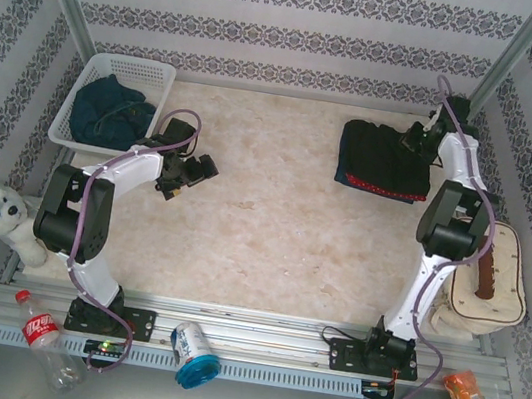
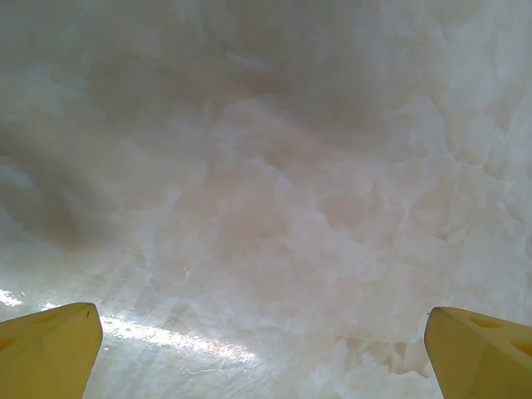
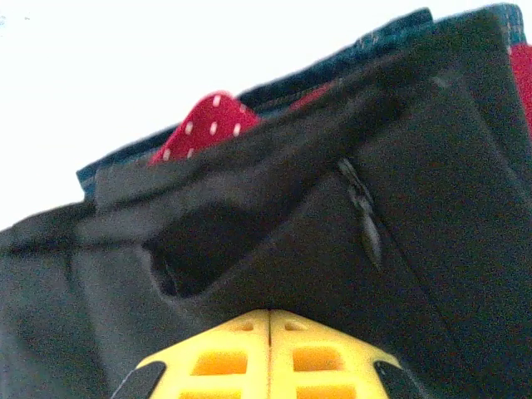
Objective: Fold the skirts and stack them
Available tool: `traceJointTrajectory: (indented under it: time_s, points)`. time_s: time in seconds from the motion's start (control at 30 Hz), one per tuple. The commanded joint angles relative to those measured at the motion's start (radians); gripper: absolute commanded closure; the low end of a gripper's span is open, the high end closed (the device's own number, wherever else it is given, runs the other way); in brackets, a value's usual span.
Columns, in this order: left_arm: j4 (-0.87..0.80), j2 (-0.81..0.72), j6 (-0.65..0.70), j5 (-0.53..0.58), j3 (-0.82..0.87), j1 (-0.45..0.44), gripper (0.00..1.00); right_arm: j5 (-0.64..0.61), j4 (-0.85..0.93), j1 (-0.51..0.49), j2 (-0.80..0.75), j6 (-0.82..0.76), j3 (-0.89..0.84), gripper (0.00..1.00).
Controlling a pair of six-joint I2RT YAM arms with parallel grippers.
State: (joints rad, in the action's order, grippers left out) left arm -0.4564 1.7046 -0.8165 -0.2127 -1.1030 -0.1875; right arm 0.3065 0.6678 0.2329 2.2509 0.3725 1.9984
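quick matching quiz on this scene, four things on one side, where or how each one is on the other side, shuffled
Things
1. left fingers
2. right fingers
3. denim skirt
4. black skirt

Place or state
a. lying folded on top of the red polka-dot skirt
b. wide open over the bare table
c. crumpled in the white basket
d. shut together, right up against dark cloth

Pairs: 1-b, 2-d, 3-c, 4-a
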Motion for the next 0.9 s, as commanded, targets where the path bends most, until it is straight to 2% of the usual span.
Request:
traceJointTrajectory:
  time_s: [0.0,0.07,0.13,0.23,0.33,0.47,0.57,0.7,0.87]
  points:
    - [0.019,-0.016,0.000,-0.004,0.022,0.010,0.00,-0.058,0.066,0.006,0.114,0.084,0.154,1.00]
    - [0.017,-0.027,0.000,-0.001,0.030,0.010,0.00,-0.121,0.148,0.011,0.196,0.115,0.275,1.00]
    - [0.018,-0.044,0.002,0.005,0.041,0.010,0.00,-0.113,0.195,0.010,0.234,0.128,0.346,1.00]
    - [0.014,-0.067,0.009,0.010,0.049,0.011,0.00,-0.073,0.175,-0.010,0.193,0.107,0.331,1.00]
    - [-0.001,-0.075,0.017,0.006,0.040,0.012,0.00,-0.083,0.141,-0.040,0.081,0.071,0.247,0.97]
    - [-0.007,-0.106,0.016,-0.003,0.030,0.011,0.00,-0.078,0.017,-0.088,-0.099,0.049,0.001,0.88]
    - [-0.019,-0.142,0.027,-0.002,0.007,0.014,0.00,-0.053,-0.024,-0.115,-0.155,0.051,-0.141,0.86]
    - [-0.071,-0.181,0.064,0.010,-0.046,0.028,0.00,-0.005,-0.074,-0.147,-0.164,0.053,-0.259,0.84]
    - [-0.108,-0.239,0.099,0.038,-0.062,0.075,0.00,-0.014,-0.008,-0.191,-0.075,0.026,-0.253,0.81]
